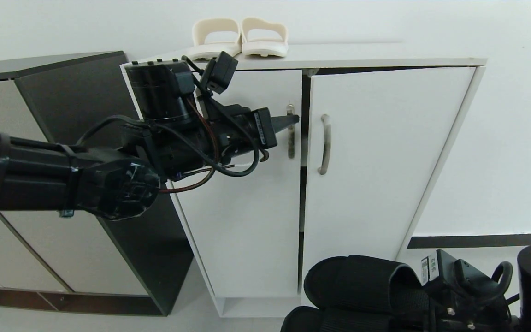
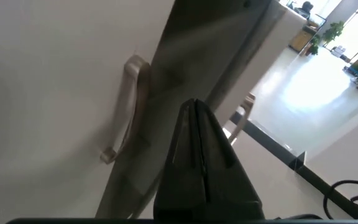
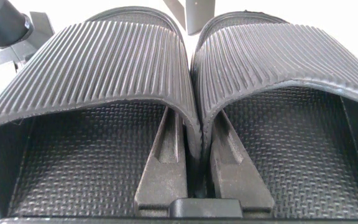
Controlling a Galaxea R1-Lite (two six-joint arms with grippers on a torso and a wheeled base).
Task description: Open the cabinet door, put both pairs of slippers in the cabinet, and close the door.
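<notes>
We see the left gripper [image 1: 294, 120] clenched on nothing, beside the left door handle [image 1: 290, 140] of the cabinet [image 1: 385, 138]. The right gripper [image 3: 193, 124] grasps the black slippers [image 3: 135, 68]. The white slippers [image 1: 240, 39] lie on top.

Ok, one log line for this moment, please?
left gripper: shut, tip at left door handle | right gripper: shut on black slippers | white slippers: atop cabinet
</notes>
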